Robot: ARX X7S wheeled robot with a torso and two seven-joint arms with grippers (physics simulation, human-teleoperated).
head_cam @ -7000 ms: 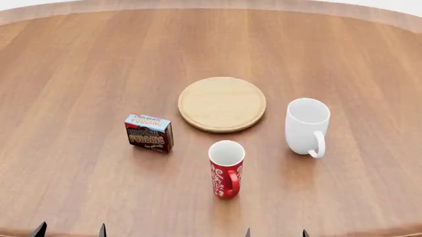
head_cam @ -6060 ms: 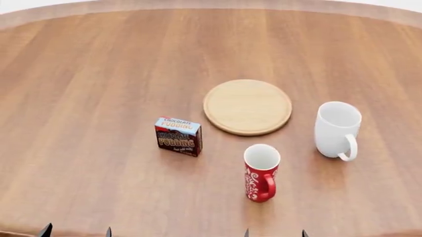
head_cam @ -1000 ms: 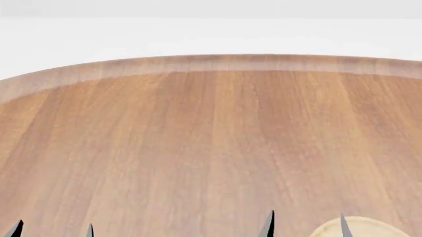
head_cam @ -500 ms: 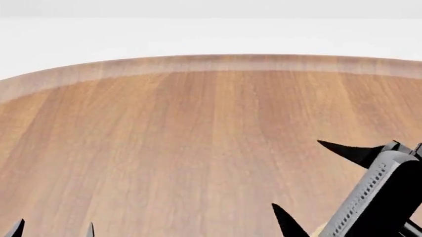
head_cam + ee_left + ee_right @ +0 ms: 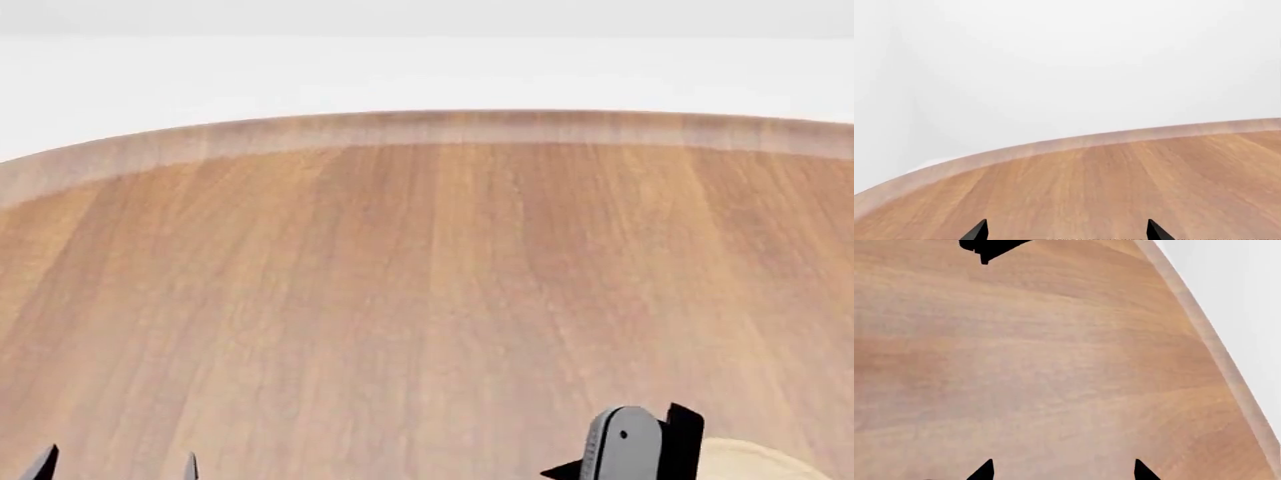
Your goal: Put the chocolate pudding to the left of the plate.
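Left end effector [image 5: 1064, 231] spread, empty | right end effector [image 5: 1062, 471] spread over bare tabletop [image 5: 400, 290] | plate [image 5: 747, 462] edge beside it

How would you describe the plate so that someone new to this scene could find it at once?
Take the big reddish-brown wooden table and go to the head view's bottom right edge. Just right of the dark grey right gripper, a curved sliver shows: the plate, paler and more tan than the tabletop around it.
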